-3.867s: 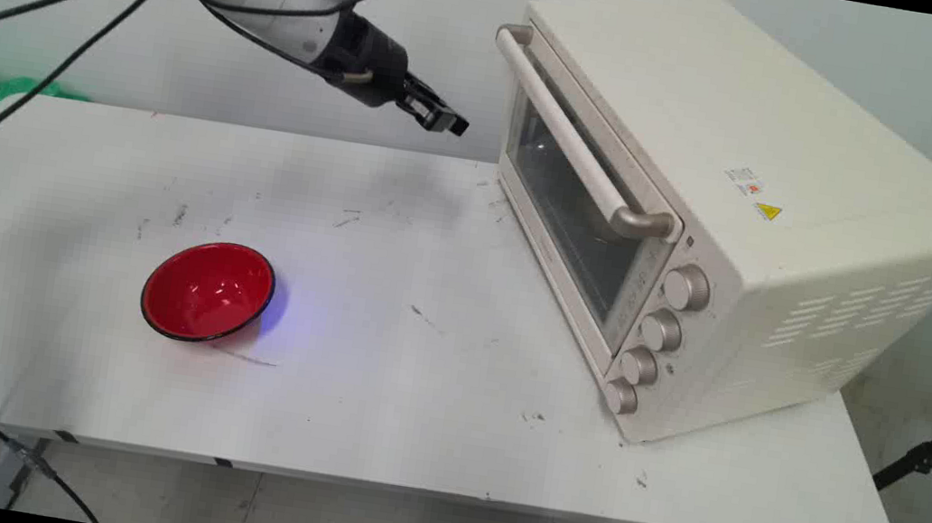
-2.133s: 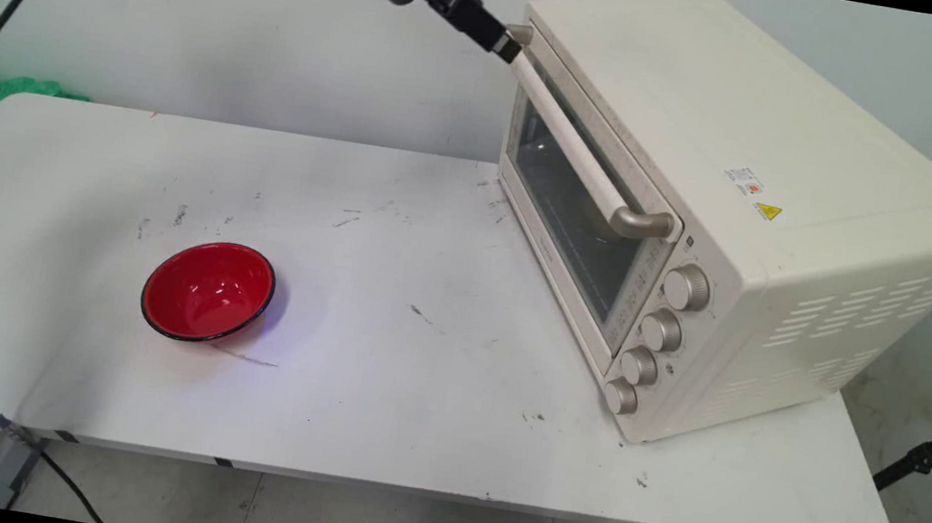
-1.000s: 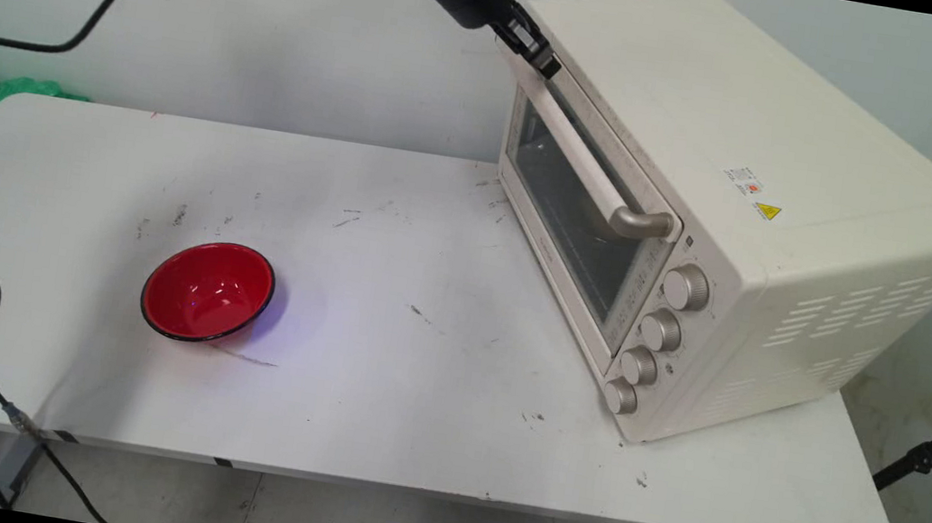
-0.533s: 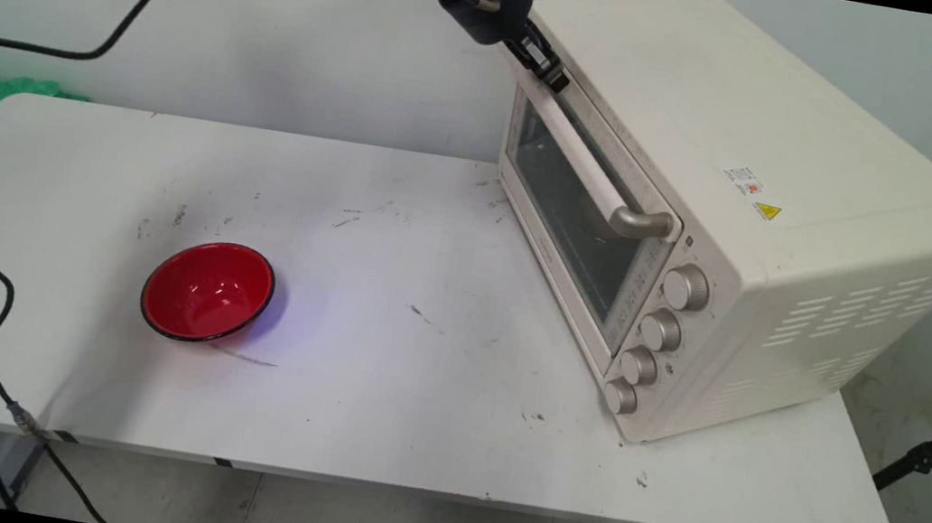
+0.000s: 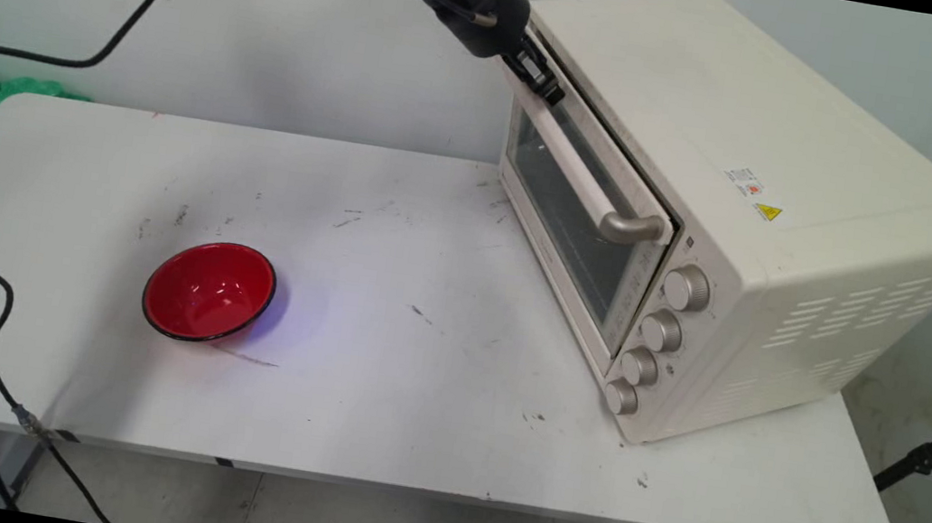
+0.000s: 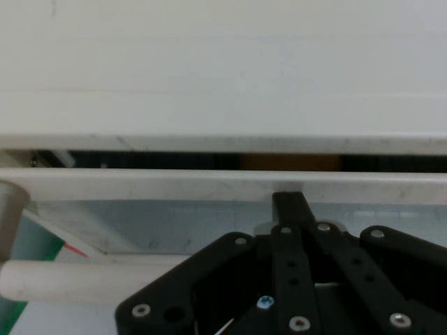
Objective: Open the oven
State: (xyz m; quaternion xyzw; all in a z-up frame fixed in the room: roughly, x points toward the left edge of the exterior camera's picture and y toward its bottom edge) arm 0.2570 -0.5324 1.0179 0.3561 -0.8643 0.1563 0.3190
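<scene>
**Gripper up at the oven door's top edge**

The gripper (image 5: 545, 86) is seen at the top centre of the frame, fingers pinched together against the top edge of the oven door (image 5: 570, 199), which is cracked open a bit. The oven (image 5: 757, 202) fills the right side. A red bowl (image 5: 209, 291) is left sitting lower left on the table (image 5: 410, 400).

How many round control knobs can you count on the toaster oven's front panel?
4, stacked in a column right of the door: top knob, second knob, third knob, bottom knob. None appears hidden.
</scene>
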